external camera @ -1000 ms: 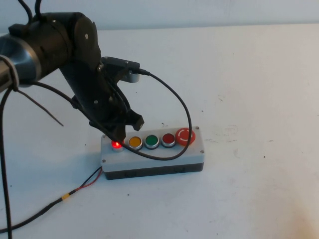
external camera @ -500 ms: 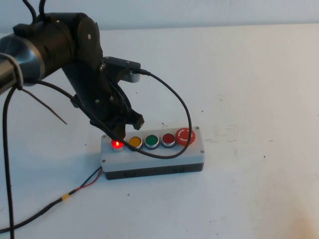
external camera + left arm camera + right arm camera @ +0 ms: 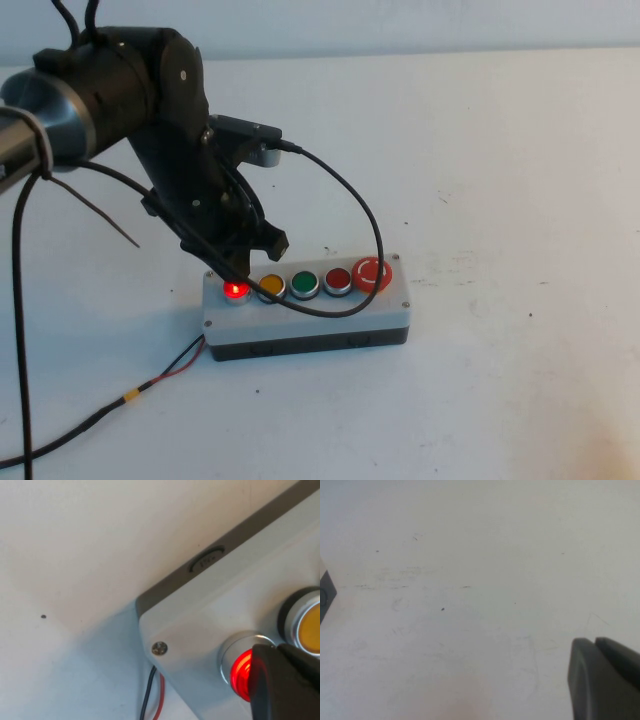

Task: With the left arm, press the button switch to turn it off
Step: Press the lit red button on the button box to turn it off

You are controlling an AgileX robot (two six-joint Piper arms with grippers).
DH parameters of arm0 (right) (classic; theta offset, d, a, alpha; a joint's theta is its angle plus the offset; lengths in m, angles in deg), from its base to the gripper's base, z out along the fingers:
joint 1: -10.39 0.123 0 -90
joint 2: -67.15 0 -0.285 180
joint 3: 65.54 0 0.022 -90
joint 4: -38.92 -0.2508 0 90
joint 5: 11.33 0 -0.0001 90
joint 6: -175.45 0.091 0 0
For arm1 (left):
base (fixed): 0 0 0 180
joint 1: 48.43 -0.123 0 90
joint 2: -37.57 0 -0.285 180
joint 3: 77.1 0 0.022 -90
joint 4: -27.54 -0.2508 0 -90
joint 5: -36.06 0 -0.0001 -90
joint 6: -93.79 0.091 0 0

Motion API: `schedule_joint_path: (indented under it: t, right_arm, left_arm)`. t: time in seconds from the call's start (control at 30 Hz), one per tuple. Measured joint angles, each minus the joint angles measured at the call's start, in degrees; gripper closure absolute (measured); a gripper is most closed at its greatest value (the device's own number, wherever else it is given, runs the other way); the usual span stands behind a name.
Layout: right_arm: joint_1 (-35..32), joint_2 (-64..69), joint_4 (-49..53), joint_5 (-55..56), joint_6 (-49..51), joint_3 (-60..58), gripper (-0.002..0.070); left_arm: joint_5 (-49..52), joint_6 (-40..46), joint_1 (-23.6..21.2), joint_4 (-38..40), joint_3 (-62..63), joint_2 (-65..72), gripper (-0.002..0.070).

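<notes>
A grey switch box [image 3: 310, 316] lies on the white table. Its leftmost button [image 3: 235, 291] glows red. My left gripper [image 3: 241, 268] is shut, and its black tip hangs right over the far edge of that lit button. In the left wrist view the dark fingertips [image 3: 272, 680] cover part of the glowing button [image 3: 241, 674]; whether they touch it I cannot tell. My right gripper [image 3: 596, 644] is out of the high view. Its own wrist view shows it shut above bare table, holding nothing.
Beyond the lit button the box carries a yellow button [image 3: 271, 284], a green one [image 3: 305, 283], a red one [image 3: 338, 279] and a large red mushroom button [image 3: 372, 271]. A black cable [image 3: 352, 200] loops over the box. Red and black wires [image 3: 170, 372] trail off its left end.
The left arm has barely moved, and the lit button shows about as much as before. The button still glows red.
</notes>
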Motion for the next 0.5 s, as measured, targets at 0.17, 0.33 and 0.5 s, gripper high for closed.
schedule_joint_path:
  t: [0.17,0.33,0.5]
  right_arm:
    - [0.0,0.0,0.0,0.0,0.0,0.0,0.0692]
    - [0.0,0.0,0.0,0.0,0.0,0.0,0.0692]
    - [0.0,0.0,0.0,0.0,0.0,0.0,0.0692]
  left_arm:
    - [0.26,-0.09,0.0,0.0,0.36,0.81,0.0678]
    - [0.6,-0.21,0.0,0.0,0.74,1.18,0.0678]
    - [0.46,0.74,0.0,-0.1,0.6,0.28,0.0678]
